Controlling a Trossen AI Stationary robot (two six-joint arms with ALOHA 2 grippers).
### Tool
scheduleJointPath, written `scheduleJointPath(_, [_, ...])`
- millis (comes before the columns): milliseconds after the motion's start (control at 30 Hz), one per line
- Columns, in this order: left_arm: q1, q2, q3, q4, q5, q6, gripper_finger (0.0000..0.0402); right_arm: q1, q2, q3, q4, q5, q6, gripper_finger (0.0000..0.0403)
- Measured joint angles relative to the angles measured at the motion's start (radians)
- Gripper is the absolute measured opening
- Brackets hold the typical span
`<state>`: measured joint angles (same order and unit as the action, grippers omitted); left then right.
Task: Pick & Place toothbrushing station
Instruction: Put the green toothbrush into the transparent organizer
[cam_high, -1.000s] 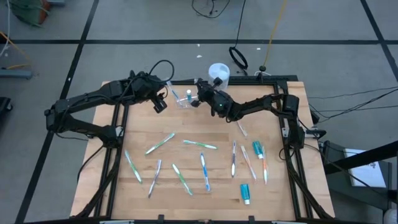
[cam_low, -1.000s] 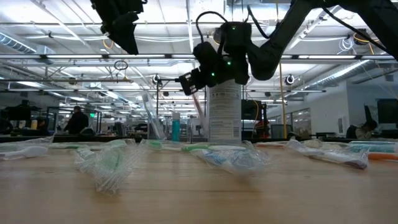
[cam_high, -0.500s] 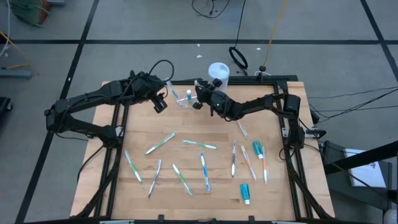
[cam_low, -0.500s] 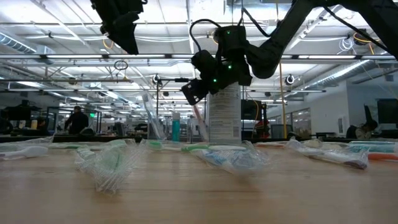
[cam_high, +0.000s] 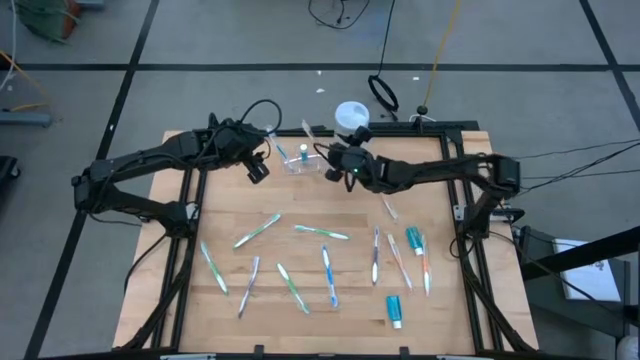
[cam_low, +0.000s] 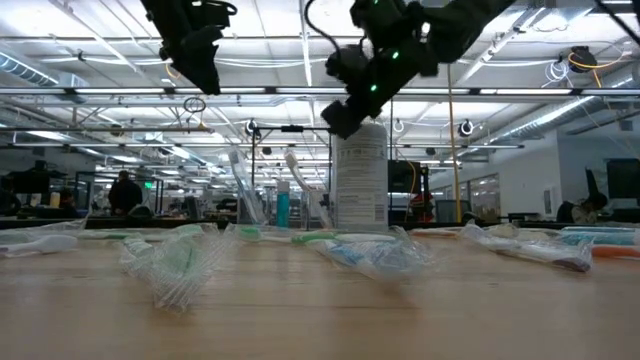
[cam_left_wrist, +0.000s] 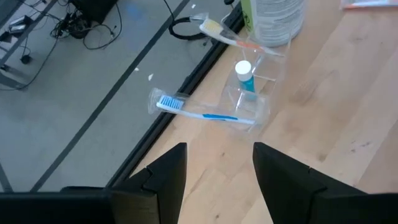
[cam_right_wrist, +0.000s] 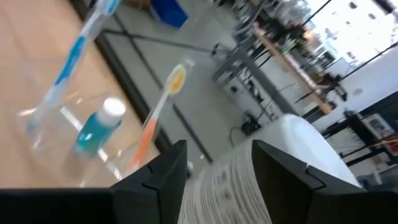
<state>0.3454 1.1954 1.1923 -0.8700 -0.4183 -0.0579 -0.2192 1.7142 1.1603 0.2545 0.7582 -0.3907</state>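
The toothbrushing station (cam_high: 297, 160), a small clear plastic holder, stands at the far edge of the counter (cam_high: 330, 290), between the two grippers and just ahead of both sets of fingers. It carries a small blue-green tube (cam_left_wrist: 244, 74), a blue toothbrush (cam_left_wrist: 198, 112) leaning out toward the counter edge, and an orange-handled toothbrush (cam_right_wrist: 155, 111) leaning the same way, beside the white lidded tub (cam_high: 351, 117). The right gripper (cam_high: 333, 160) sits close beside the station on the tub's side; its fingers (cam_right_wrist: 163, 176) stand spread apart with nothing between them. The left gripper (cam_high: 256, 166) hangs on the station's other side, fingers (cam_left_wrist: 166, 176) likewise wide and empty. The main risk, as I judge it, is the orange-handled toothbrush: it rests at a steep lean in a light holder, so a brush from the right fingers as they pull clear could tip it out or drag the holder with it. The holder stands near the counter edge, and the blue toothbrush already overhangs it, so any nudge that way could send brush or holder off the counter. The tub sits just behind the right fingers, and a careless swing could knock it. More toothbrushes (cam_high: 323, 232) lie well behind both grippers.
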Motion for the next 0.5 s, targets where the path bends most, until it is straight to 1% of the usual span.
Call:
scheduleJointPath(133, [-0.003, 0.002, 0.000, -0.001, 0.076, -0.038, 0.0191, 0.038, -0.099, 0.000, -0.224, 0.000, 0.097, 0.0167])
scheduleJointPath(200, [-0.009, 0.003, -0.008, 0.003, 0.118, -0.057, 0.0191, 0.057, -0.142, -0.005, -0.284, 0.000, 0.140, 0.0164])
scheduleJointPath(367, [-0.038, 0.003, -0.049, 0.007, 0.182, -0.065, 0.0191, 0.101, -0.252, -0.082, -0.320, 0.000, 0.155, 0.0160])
scheduleJointPath(500, [-0.072, 0.004, -0.092, 0.008, 0.241, -0.131, 0.0191, 0.132, -0.367, -0.185, -0.318, 0.000, 0.168, 0.0159])
